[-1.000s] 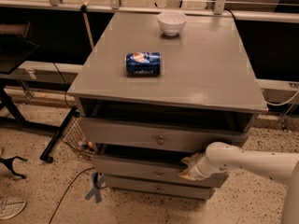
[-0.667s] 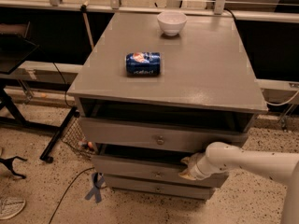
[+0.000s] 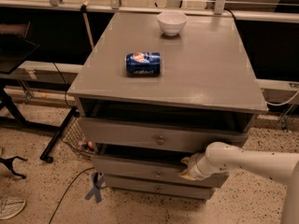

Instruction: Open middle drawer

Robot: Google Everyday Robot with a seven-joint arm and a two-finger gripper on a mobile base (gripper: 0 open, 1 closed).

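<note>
The grey cabinet (image 3: 187,64) has three drawers stacked in its front. The middle drawer (image 3: 135,168) is a wide grey front with a small round metal knob (image 3: 159,174) at its centre. It stands out a little, with a dark gap above it. My gripper (image 3: 187,168), on a white arm (image 3: 252,161) coming in from the right, is at the right part of this drawer's top edge, right of the knob. The taller top drawer (image 3: 140,135) above it also stands out a little. The slim bottom drawer (image 3: 149,186) sits below.
A blue can (image 3: 143,63) lies on its side on the cabinet top and a white bowl (image 3: 172,22) stands at the back. A black stand (image 3: 18,101) and a cable (image 3: 70,190) are on the speckled floor to the left. A dark wall runs behind.
</note>
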